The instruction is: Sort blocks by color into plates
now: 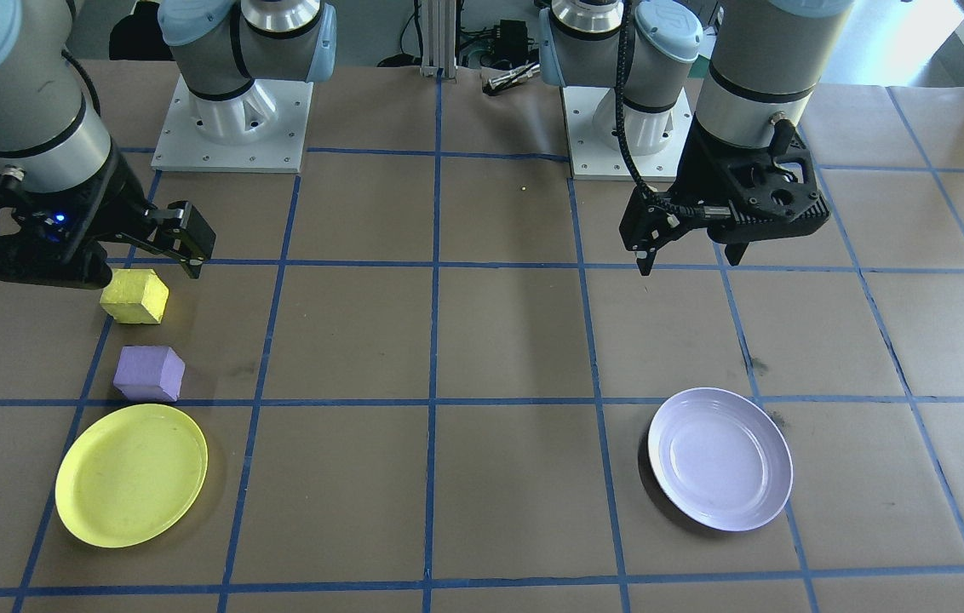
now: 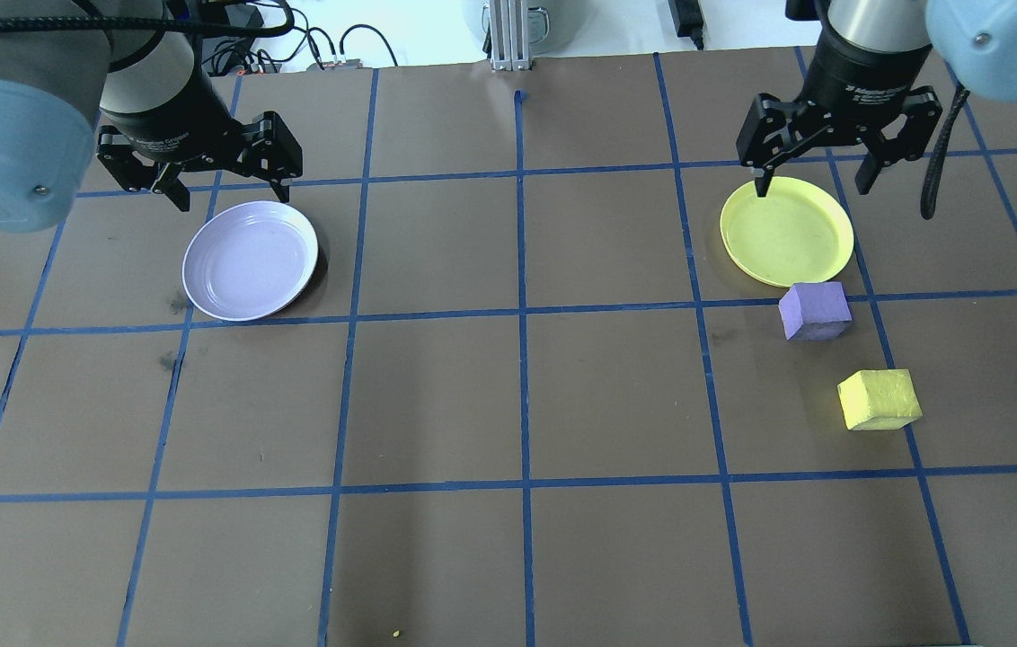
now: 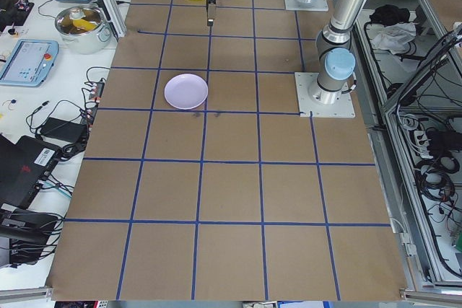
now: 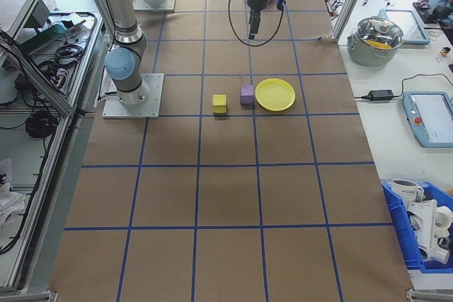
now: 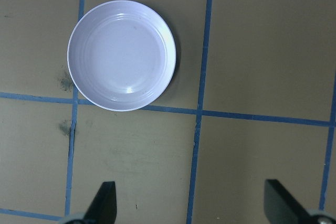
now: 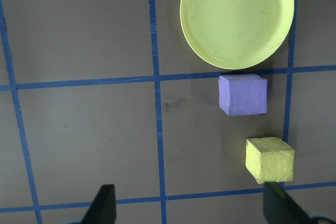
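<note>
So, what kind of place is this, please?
Probably a robotics lab or test cell. Two arms are bolted to a brown paper-covered table with a blue tape grid, an aluminium-frame rack of cables stands beside it, and a handheld control tablet lies on the side bench.

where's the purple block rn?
In the overhead view the purple block sits on the table's right side, on the brown paper just short of the yellow plate, with the yellow block on its other side. It lies on neither plate.
</note>
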Robot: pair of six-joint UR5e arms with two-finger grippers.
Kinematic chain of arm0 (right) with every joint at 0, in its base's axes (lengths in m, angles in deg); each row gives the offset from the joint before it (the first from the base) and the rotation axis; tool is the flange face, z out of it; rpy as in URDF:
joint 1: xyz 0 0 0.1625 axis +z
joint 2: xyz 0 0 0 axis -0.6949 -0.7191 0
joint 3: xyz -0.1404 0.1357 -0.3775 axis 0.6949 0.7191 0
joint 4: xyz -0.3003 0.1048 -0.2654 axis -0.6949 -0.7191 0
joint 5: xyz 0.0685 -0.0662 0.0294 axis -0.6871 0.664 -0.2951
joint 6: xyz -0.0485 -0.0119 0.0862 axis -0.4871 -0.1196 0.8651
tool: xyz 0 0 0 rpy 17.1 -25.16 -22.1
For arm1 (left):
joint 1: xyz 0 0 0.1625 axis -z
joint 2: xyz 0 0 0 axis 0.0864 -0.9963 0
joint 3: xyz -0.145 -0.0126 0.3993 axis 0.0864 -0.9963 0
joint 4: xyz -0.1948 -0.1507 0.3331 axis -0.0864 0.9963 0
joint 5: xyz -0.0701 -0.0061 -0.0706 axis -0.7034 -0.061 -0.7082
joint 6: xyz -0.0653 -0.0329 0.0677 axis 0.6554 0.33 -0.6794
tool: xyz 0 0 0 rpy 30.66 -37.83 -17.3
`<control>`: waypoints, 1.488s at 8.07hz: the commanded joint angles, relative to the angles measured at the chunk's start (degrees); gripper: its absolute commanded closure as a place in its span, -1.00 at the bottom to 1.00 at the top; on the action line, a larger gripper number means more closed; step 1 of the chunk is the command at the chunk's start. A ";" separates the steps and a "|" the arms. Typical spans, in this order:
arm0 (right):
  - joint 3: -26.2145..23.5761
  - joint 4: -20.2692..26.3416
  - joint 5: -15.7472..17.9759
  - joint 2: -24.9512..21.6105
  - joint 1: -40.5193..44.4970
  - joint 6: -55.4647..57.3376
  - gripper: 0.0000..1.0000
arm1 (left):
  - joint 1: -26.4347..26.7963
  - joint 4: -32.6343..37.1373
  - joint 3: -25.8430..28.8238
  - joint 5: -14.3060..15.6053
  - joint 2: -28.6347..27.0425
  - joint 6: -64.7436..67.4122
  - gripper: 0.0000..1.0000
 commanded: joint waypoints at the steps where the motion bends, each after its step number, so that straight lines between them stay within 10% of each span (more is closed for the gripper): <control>1: -4.65 -1.67 0.35 -0.29 -10.36 -13.04 -0.91 | -0.07 0.04 0.11 -0.01 -0.31 0.00 -1.00; 6: -29.61 -16.77 3.69 -5.56 -16.73 -15.03 -0.91 | -0.33 0.04 -0.07 0.08 -0.05 0.00 -1.00; 12: -39.58 -33.85 2.81 -0.03 -21.56 -26.37 -0.94 | -0.94 0.22 -0.07 0.25 0.04 0.00 -1.00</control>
